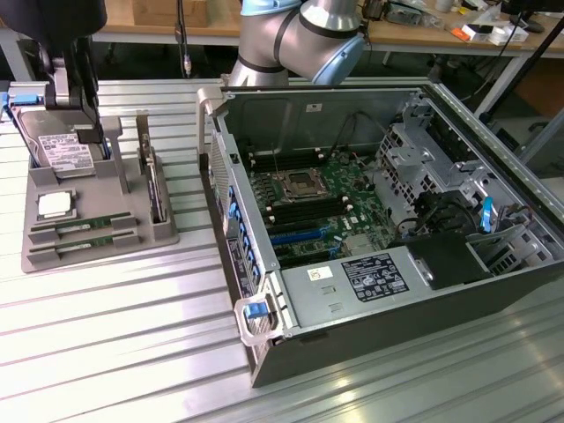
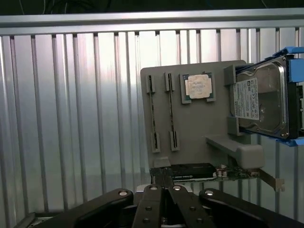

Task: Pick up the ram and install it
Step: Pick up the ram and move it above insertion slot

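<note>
**Tool shut over tray, ram in its slot**

Tool (image 2: 164, 186) pinched narrow, fingers together, hanging by the graphics card (image 2: 192, 172) edge of the grey tray (image 2: 199, 133). Ram (image 2: 151, 113) lies in a tray slot, second stick (image 2: 171, 110) just beside it, then processor (image 2: 198, 87) and hard drive (image 2: 259, 99). Open computer case (image 1: 379, 220) on desk (image 1: 106, 335), exterior view's right.

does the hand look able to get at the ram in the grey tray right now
Probably yes: the ram lies uncovered in its tray slot, nothing over it, with the hand above, shut.
</note>
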Robot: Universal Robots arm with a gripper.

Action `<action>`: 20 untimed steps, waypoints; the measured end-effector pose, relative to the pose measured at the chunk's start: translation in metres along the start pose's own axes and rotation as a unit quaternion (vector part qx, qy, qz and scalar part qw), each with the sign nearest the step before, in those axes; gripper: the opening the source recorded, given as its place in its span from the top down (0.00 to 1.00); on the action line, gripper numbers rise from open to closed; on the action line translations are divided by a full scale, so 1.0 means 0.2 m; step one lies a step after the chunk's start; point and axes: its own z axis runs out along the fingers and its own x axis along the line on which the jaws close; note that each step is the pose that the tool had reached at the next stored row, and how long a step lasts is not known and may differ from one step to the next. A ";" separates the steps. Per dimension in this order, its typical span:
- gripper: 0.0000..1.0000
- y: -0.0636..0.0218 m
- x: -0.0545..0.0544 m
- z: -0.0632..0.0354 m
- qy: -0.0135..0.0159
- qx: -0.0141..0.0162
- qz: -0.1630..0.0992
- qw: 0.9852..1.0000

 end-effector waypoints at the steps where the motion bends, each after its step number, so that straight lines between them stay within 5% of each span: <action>1: 0.90 0.000 0.00 0.000 0.000 0.000 0.000 1.000; 4: 0.64 0.000 0.00 0.000 0.000 0.000 0.000 1.000; 20: 0.64 0.023 0.00 0.136 -0.004 0.000 0.000 1.000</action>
